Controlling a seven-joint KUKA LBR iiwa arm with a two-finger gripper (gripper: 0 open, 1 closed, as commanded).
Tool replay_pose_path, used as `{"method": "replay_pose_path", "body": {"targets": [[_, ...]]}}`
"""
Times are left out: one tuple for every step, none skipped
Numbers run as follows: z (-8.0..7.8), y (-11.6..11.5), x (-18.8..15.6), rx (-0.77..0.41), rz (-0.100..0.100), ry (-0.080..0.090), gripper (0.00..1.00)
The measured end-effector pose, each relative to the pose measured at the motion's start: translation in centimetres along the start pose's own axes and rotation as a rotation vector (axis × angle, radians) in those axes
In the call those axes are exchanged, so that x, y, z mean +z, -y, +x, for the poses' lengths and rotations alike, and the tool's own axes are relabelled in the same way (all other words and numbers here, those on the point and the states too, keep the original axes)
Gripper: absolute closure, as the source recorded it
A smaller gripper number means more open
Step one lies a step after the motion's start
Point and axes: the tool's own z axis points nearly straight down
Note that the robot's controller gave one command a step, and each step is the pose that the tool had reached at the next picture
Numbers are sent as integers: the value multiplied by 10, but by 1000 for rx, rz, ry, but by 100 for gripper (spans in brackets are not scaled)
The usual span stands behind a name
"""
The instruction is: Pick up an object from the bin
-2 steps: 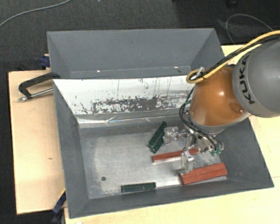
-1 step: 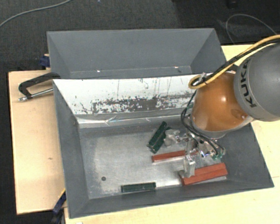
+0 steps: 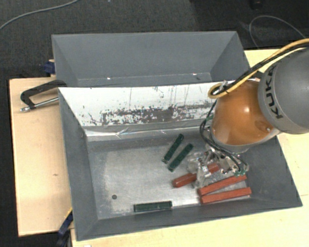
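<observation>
- Lower right of frame: two red bars (image 3: 225, 195) lay touching, side by side, with a shorter red piece (image 3: 183, 181) just to their left.
- Their long axes ran left-right, right ends tipped slightly up-frame.
- Gripper (image 3: 215, 166) sat over them; I couldn't tell whether it was open or closed.
- My worry: with the bars packed together, a grasp might catch two or nudge one aside.
- Farther, mid-frame: two dark green bars (image 3: 176, 151) lay diagonal.
</observation>
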Motion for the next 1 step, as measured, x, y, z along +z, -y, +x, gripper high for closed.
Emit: {"method": "replay_pose_path", "body": {"targets": [[-1, 6, -173, -28, 5, 13, 100]]}}
